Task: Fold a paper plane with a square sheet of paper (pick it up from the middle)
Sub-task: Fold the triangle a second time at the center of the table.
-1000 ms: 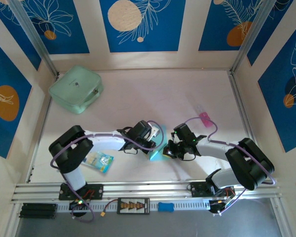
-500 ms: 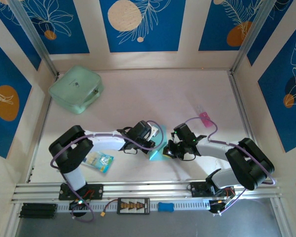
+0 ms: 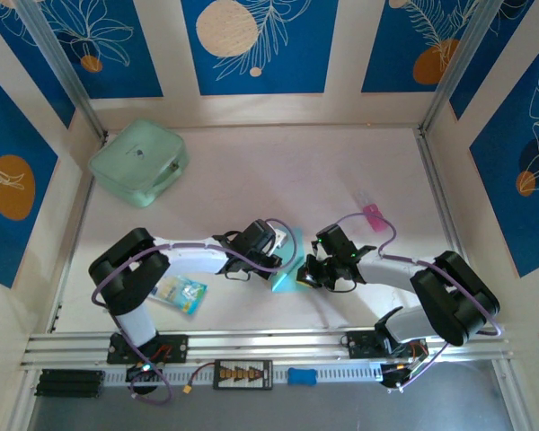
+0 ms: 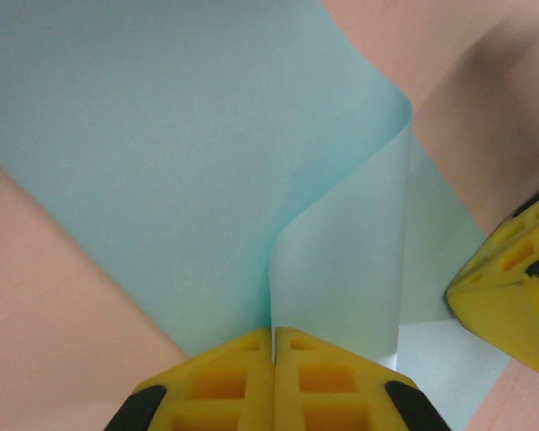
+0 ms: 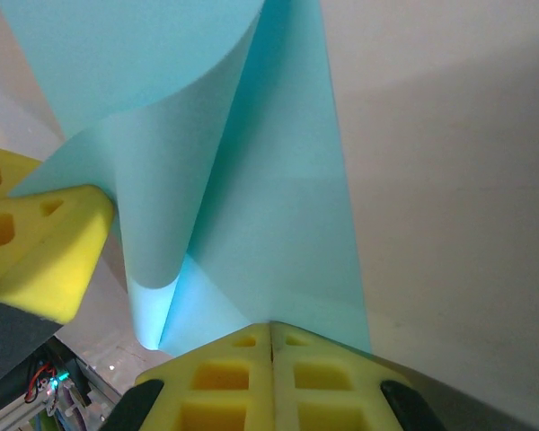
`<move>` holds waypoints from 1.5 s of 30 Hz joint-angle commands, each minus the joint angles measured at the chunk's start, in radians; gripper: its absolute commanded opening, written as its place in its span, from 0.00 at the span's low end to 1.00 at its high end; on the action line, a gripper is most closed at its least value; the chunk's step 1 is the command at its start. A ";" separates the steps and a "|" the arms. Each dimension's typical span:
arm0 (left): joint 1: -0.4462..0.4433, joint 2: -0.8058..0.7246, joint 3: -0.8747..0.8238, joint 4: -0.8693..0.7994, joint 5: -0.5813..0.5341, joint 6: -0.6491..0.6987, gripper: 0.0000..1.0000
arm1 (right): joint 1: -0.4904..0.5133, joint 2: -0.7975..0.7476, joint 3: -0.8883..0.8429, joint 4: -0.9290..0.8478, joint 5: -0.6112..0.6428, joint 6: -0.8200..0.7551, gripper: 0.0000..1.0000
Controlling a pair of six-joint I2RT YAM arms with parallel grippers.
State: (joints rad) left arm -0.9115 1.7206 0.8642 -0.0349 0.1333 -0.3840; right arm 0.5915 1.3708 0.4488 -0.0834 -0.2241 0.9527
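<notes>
Holding the paper from two sides, both tools are closed. The left gripper (image 4: 274, 346) has its yellow pads pressed together at the bottom centre of the left wrist view, with an edge of the square sheet of paper (image 4: 162, 153) caught between them. The right gripper (image 5: 271, 346) is closed too, its tips pressing down on top of the sheet, at the bottom centre of the right wrist view. Between the two grippers the sheet bows up into a loose curl, one flap rolling over the rest, with no pressed crease that I can make out. In the overhead view the sheet lies just below the middle of the frame, between the two wrists, low over the pale table (image 3: 251, 171).

By my reading the task is at an early stage. The sheet is grasped and a first fold is being shaped, but nothing is flattened, and no centre ridge, nose or wings exist. Nearly all the folding is left.

From above, the visible paper reads as a narrow strip. Its long axis runs almost up and down the frame, with the upper end leaning slightly right. With no nose formed, it does not yet point anywhere as a plane.
</notes>
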 commanded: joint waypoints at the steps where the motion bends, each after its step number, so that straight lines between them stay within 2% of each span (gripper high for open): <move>1: 0.008 -0.037 -0.010 -0.013 -0.037 0.000 0.00 | -0.002 0.003 -0.013 -0.112 0.038 -0.015 0.03; 11: 0.008 -0.019 0.001 -0.002 0.022 0.013 0.00 | -0.003 -0.001 -0.021 -0.099 0.035 -0.012 0.03; 21: 0.009 -0.013 0.009 -0.035 -0.029 0.008 0.00 | -0.004 0.000 -0.022 -0.098 0.035 -0.011 0.03; 31: 0.008 -0.007 0.016 -0.007 0.011 0.031 0.00 | -0.004 0.005 -0.024 -0.088 0.034 -0.010 0.03; 45: 0.009 0.008 0.016 -0.012 -0.002 0.039 0.00 | -0.004 -0.005 -0.026 -0.095 0.035 -0.008 0.03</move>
State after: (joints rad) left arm -0.9115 1.7084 0.8604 -0.0425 0.1253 -0.3637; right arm 0.5915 1.3685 0.4488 -0.0895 -0.2241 0.9508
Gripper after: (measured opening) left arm 0.064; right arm 0.063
